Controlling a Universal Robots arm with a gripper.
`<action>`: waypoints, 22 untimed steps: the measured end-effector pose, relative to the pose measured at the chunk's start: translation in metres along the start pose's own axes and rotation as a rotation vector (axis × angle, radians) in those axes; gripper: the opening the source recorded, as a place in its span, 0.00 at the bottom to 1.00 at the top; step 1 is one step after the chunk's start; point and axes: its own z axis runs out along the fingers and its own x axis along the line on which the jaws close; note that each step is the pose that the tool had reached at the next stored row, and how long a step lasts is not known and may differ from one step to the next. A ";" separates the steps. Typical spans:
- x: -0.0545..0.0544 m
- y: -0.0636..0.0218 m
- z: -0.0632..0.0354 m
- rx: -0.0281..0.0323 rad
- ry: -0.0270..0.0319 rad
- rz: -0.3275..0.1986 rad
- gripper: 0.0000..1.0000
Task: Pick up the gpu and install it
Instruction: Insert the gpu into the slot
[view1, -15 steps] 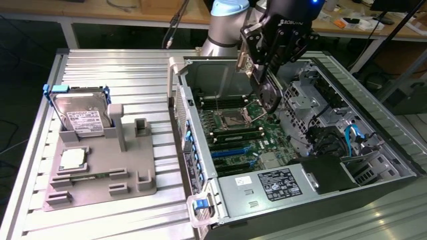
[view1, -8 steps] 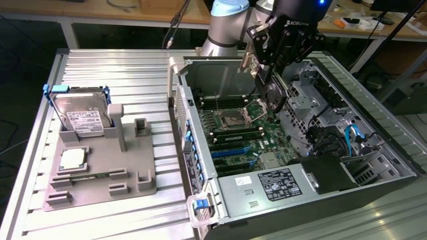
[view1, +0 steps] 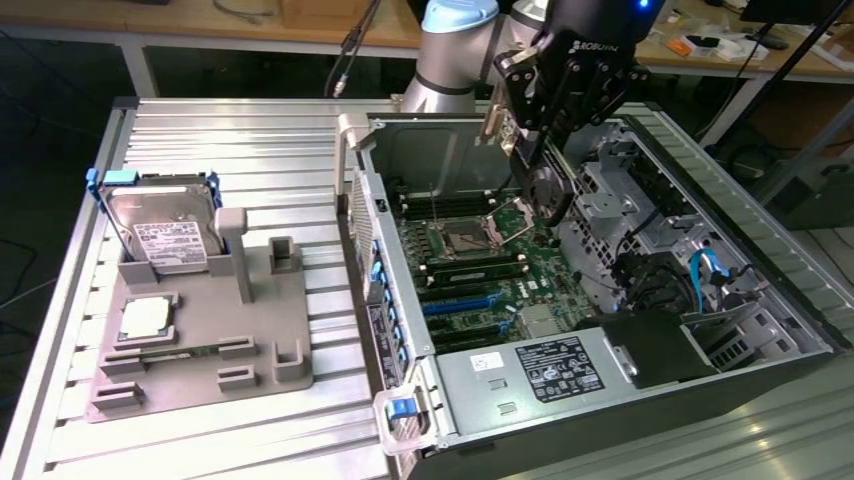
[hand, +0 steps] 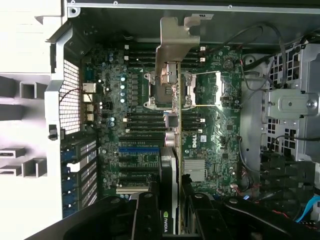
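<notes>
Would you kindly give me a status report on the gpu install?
End effector shut on gpu. Held edge-on over motherboard, not seated. No obstruction seen.

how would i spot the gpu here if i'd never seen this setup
Find the open computer case on the exterior view's right. Above it hangs the black claw, shut on the gpu: a thin dark card held on edge with a silver bracket at one end, unlike the boxy hard drive on the grey stand.
</notes>
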 end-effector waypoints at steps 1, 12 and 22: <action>0.000 0.0000 0.0000 0.0000 0.0000 0.000 0.27; 0.000 0.0000 0.0004 -0.0065 0.0011 -0.179 0.27; 0.000 0.0000 0.0015 -0.0137 0.0021 -0.361 0.27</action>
